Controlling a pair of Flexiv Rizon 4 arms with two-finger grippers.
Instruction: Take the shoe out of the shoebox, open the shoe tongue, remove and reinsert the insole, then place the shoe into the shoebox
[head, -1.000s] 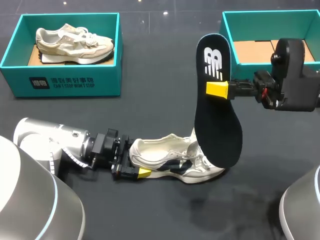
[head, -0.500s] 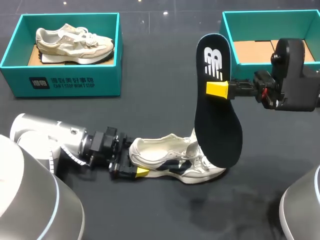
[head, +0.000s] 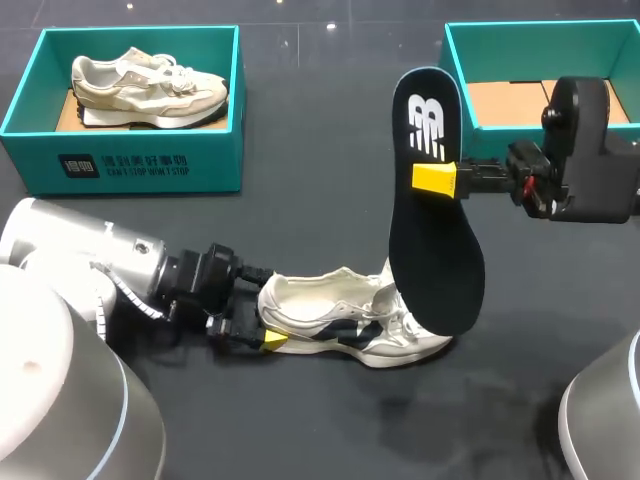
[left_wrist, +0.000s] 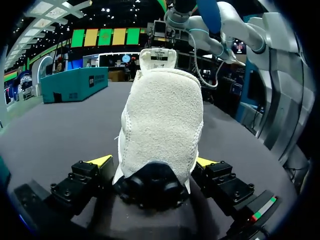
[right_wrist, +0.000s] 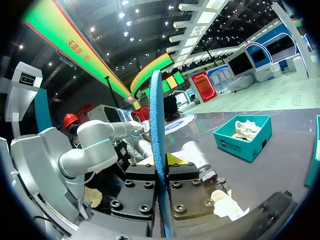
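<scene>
Near the table's (head: 320, 180) middle the shoe (head: 345, 320) lies on its sole, heel straddled by the left gripper (head: 268, 330), which is open and backing away. The right gripper (head: 437, 178) pinches the insole (head: 435, 250) upright above the toe, seemingly ready for reinsertion.
</scene>
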